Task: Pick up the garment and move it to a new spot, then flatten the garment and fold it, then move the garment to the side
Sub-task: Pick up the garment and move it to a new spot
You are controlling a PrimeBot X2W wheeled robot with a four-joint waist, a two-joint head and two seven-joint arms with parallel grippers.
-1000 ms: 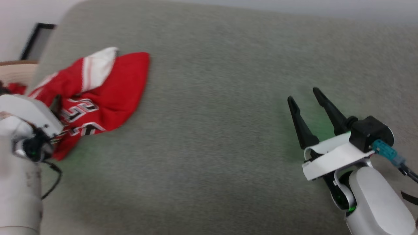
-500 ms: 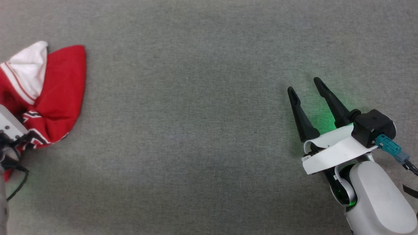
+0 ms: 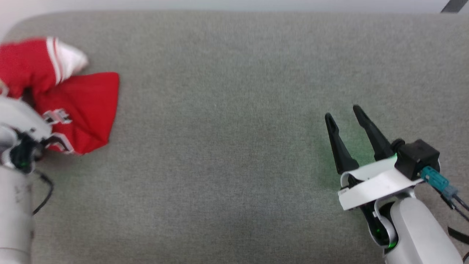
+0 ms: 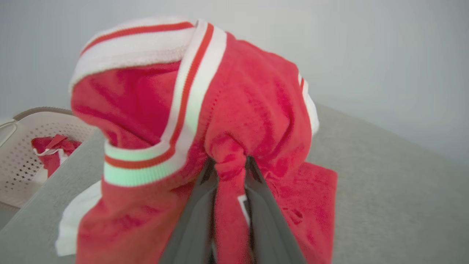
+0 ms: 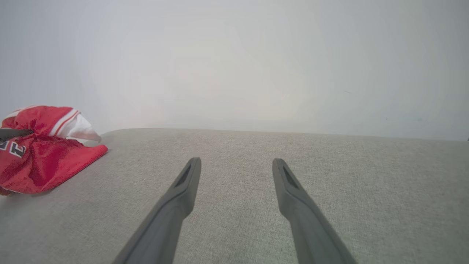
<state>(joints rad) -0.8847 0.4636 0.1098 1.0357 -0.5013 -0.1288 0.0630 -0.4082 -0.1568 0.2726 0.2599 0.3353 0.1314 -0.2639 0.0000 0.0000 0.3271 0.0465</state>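
**Item: the garment** (image 4: 256,121). Red jersey, white sleeve, red-and-white striped trim, part of the black lettering showing. It is bunched in a heap at the far left end of the surface (image 3: 234,154), close to the rounded back corner. Its lower folds lie on the grey cloth and its upper folds are gathered up.

**Hold: left gripper** (image 4: 229,163). The jaws are clenched on one narrow pleat of red fabric near the middle of the bunch.
- Risk: the pinch is thin, so the pleat may slip out under the weight of the rest once lifted.
- Risk: how many layers are caught cannot be told, so the garment may come up twisted and be hard to flatten.

**Contact: trailing hem on the surface.**
- Risk: drag on the textured covering may tug the cloth free during carrying.

**Surroundings: left edge, with a white perforated basket** (image 4: 22,154) **beyond it holding another red cloth** (image 4: 51,146).
- Risk: if dropped here, the garment may slide off the edge toward the basket.

**Reserve: right gripper** (image 3: 342,112). The jaws are spread and hold nothing. It stands low over the right side, well apart from the garment.
- Risk: it is too far off to catch a slip.
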